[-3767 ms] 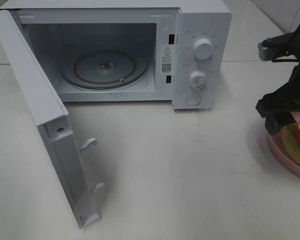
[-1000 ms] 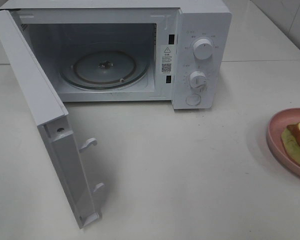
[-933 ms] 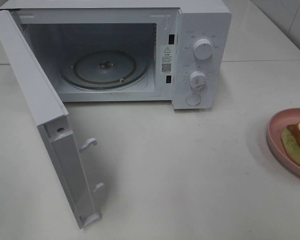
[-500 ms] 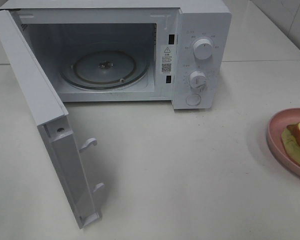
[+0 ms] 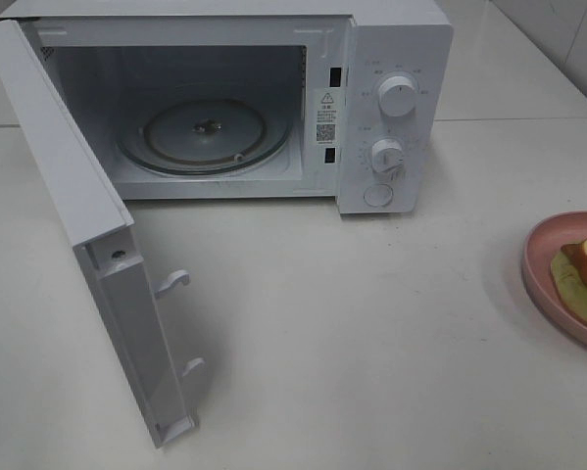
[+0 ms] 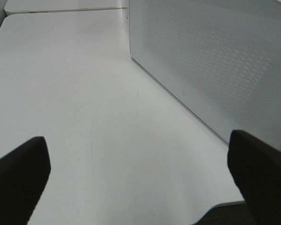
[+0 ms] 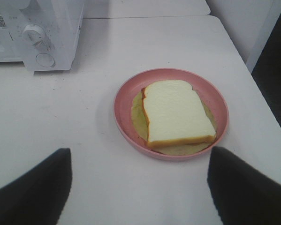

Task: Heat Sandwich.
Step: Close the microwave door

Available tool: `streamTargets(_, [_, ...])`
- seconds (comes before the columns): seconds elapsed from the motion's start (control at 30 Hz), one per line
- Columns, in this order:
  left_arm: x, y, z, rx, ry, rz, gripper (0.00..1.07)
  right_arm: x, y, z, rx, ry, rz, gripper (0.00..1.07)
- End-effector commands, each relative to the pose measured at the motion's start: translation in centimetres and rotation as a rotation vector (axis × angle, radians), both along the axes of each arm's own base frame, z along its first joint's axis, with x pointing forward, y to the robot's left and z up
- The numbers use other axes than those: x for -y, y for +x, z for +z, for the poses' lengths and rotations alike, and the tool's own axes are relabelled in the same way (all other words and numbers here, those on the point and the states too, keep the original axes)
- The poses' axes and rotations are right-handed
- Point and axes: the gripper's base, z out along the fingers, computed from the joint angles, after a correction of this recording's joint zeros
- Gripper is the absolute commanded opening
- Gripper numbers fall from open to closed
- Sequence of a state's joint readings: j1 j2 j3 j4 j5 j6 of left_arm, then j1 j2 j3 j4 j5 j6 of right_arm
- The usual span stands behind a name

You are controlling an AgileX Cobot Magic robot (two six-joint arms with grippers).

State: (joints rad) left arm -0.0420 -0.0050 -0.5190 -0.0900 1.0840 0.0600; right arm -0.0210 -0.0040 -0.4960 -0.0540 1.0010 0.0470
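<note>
The sandwich (image 7: 176, 112) lies flat in the round pink plate (image 7: 123, 96) on the white desk (image 5: 371, 323), well apart from the microwave (image 5: 391, 59). The microwave's door (image 5: 87, 225) stands open; only the glass turntable (image 5: 205, 132) sits inside. A warning label (image 5: 326, 116) is unreadable. Both grippers hover above the desk, right fingers (image 7: 32, 187) and left fingers (image 6: 18, 173) spread, holding nothing.

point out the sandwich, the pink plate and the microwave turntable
sandwich (image 7: 178, 112), right wrist view, middle of the top bread slice
pink plate (image 7: 124, 96), right wrist view, bare rim beside the bread
microwave turntable (image 5: 171, 142), exterior high view, bare glass near the hub
</note>
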Motion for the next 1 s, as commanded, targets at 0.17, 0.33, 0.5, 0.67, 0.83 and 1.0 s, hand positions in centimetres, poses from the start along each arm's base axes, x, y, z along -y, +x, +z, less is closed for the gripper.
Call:
streamTargets(0.17, [0.0, -0.2, 0.1, 0.027, -0.007, 0.003, 0.98, 0.0, -0.4, 0.0, 0.033, -0.007, -0.005, 0.76])
streamTargets(0.33, [0.0, -0.2, 0.1, 0.027, -0.007, 0.003, 0.98, 0.0, -0.4, 0.0, 0.033, -0.007, -0.005, 0.76])
streamTargets(0.5, [0.0, -0.2, 0.1, 0.027, -0.006, 0.003, 0.98, 0.0, -0.4, 0.0, 0.033, -0.007, -0.005, 0.76])
streamTargets(0.67, [0.0, -0.2, 0.1, 0.027, -0.01, 0.002, 0.98, 0.0, -0.4, 0.0, 0.033, -0.007, -0.005, 0.76])
streamTargets(0.83, [0.0, -0.3, 0.9, 0.076, -0.021, 0.006, 0.98, 0.0, -0.4, 0.0, 0.033, -0.007, -0.005, 0.76])
streamTargets(1.0, [0.0, 1.2, 1.7, 0.073, -0.028, 0.014, 0.87, 0.0, -0.4, 0.0, 0.033, -0.007, -0.005, 0.76])
